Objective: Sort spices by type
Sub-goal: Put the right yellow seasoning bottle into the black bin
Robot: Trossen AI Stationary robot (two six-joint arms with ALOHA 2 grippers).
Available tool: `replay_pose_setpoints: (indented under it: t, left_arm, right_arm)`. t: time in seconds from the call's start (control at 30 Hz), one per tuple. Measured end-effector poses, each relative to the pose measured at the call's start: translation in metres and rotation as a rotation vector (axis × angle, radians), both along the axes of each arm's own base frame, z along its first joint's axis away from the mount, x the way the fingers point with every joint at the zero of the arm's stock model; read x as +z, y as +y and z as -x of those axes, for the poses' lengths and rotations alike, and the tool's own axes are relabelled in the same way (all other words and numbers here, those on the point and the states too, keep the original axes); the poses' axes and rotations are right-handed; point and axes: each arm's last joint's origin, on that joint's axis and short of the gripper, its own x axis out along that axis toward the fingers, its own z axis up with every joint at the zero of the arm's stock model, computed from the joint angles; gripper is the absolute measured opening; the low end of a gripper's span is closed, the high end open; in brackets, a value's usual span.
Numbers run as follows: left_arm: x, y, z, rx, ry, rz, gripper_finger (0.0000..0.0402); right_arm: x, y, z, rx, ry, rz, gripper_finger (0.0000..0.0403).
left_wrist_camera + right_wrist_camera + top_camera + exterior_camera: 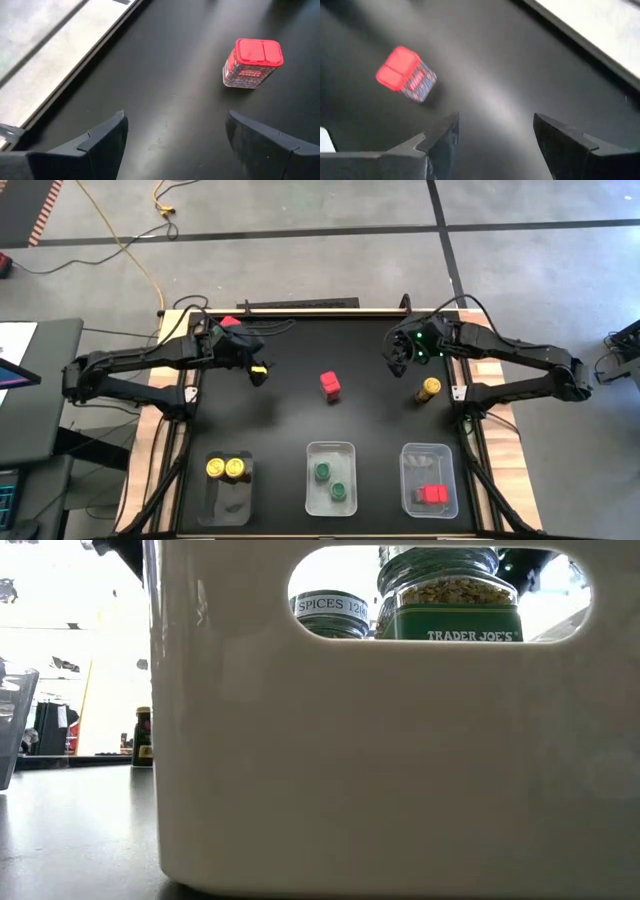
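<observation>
A red-lidded spice jar [330, 386] stands upright on its base mid-table, also in the left wrist view [251, 64] and the right wrist view [406, 74]. A yellow-lidded jar [428, 389] stands near the right arm. My left gripper [256, 370] hovers open at the far left, with nothing between its fingers [102, 142]. A small yellow spot [261, 368] shows at its tip; I cannot tell what it is. My right gripper [395, 356] hovers open at the far right, and only bare table shows between its fingers [440, 135].
Three trays line the near edge. The left tray [212, 498] holds two yellow-lidded jars, the middle tray [330, 448] two green-lidded jars [450, 600], and the right tray [428, 452] a red-lidded one. A red-topped thing [230, 322] sits behind the left arm. A dark jar [143, 736] stands farther back.
</observation>
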Motion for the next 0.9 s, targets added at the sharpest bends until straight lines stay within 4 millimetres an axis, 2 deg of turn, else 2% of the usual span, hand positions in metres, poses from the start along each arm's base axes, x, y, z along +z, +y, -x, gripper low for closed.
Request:
replay_pose_setpoints:
  t: [0.17,0.37,0.5,0.7,0.9]
  left_arm:
    - [-0.012,-0.003,0.001,-0.024,-0.038,-0.025,0.032]
    - [-0.027,-0.011,0.017,-0.018,-0.176,-0.029,0.032]
    - [-0.021,-0.017,0.029,-0.039,-0.237,-0.051,0.032]
    - [-0.008,-0.024,0.041,-0.077,-0.3,-0.092,0.032]
    - [-0.007,-0.024,0.044,-0.076,-0.312,-0.094,0.032]
  right_arm:
    - [-0.004,0.002,0.009,-0.101,0.082,-0.057,0.028]
    - [0.012,0.003,0.023,-0.178,0.167,-0.112,0.028]
    - [0.015,0.003,0.037,-0.233,0.259,-0.159,0.028]
    - [0.005,0.003,0.059,-0.356,0.43,-0.31,0.028]
    - [-0.008,0.001,0.063,-0.371,0.456,-0.429,0.028]
